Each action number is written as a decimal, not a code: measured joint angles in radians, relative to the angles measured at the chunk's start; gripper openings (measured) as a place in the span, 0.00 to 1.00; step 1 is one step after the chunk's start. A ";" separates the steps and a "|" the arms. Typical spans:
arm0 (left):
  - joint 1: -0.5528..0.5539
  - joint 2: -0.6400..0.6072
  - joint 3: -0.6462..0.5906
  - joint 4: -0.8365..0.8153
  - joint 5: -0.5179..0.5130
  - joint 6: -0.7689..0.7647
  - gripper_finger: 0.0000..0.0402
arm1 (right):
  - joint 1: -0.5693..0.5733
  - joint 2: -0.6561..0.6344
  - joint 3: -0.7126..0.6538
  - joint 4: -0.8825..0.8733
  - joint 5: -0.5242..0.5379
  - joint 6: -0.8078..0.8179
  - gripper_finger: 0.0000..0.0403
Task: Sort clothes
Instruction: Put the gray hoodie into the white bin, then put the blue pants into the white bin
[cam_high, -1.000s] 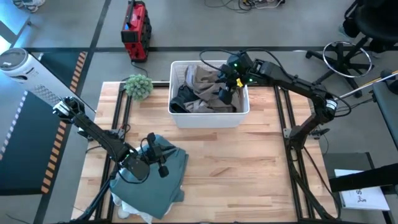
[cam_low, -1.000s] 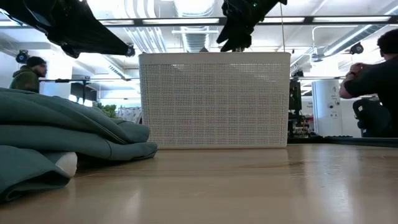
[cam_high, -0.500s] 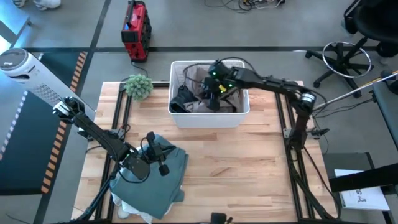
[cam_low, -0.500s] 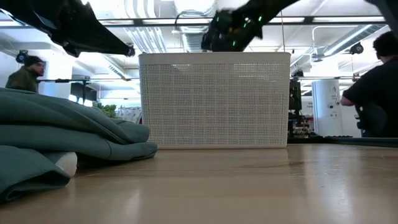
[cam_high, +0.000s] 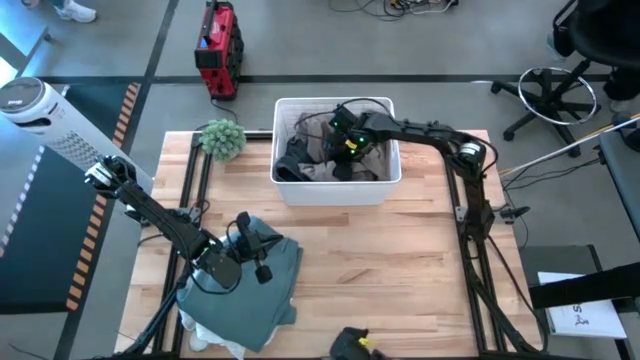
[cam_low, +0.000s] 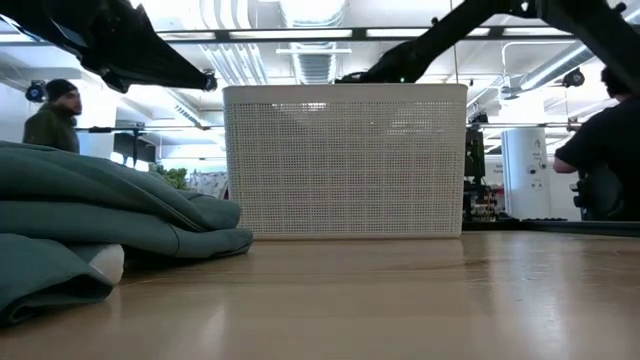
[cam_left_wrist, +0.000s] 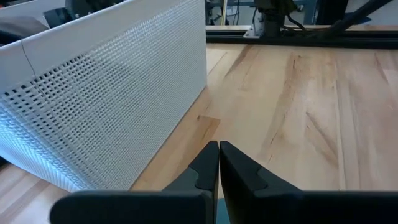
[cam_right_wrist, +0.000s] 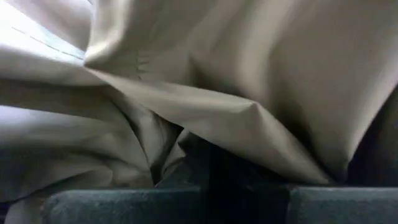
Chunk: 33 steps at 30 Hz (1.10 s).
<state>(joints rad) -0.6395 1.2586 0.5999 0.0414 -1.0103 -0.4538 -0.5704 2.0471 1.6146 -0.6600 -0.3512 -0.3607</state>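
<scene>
From above, we see the right gripper (cam_high: 343, 140) reaching down into the white bin (cam_high: 385, 182) at the far middle of the table (cam_high: 400, 260), buried among the tan and dark grey clothes (cam_high: 318, 172) heaped inside; we cannot tell whether its fingers are parted or closed. The left gripper (cam_high: 262, 262) rests over the grey-green garment (cam_high: 270, 300), which lies folded at the near left of the table with a white piece (cam_high: 205, 336) peeking from beneath it. A small green spiky plant (cam_high: 222, 139) stands just left of the bin. On the floor beyond the table sits a red device (cam_high: 216, 50); we can read no writing on it.

At table height, we see the bin's perforated wall (cam_low: 345, 160) ahead, the grey-green garment (cam_low: 90, 220) stacked at the left, and the right arm (cam_low: 440, 40) dipping behind the bin's rim. People (cam_low: 50, 112) show in the room behind.

In the left wrist view, the left gripper's (cam_left_wrist: 218, 163) fingers are pressed together, holding nothing, above bare wood beside the bin.

In the right wrist view, folds of tan cloth (cam_right_wrist: 236, 93) fill nearly everything; the dark fingertips show along the bottom.
</scene>
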 joint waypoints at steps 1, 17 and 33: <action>0.000 0.000 0.000 0.000 0.000 0.000 0.00 | -0.003 0.005 0.000 -0.003 -0.001 0.000 0.00; -0.001 0.000 0.043 -0.030 0.269 0.036 0.12 | 0.008 -0.116 -0.003 -0.050 0.055 0.036 0.00; -0.013 0.151 0.382 -0.440 0.516 -0.068 0.63 | 0.126 -0.608 -0.002 -0.098 0.114 0.152 0.44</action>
<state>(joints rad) -0.6521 1.4100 0.9816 -0.3989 -0.4940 -0.5222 -0.4441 1.4392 1.6127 -0.7579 -0.2368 -0.2084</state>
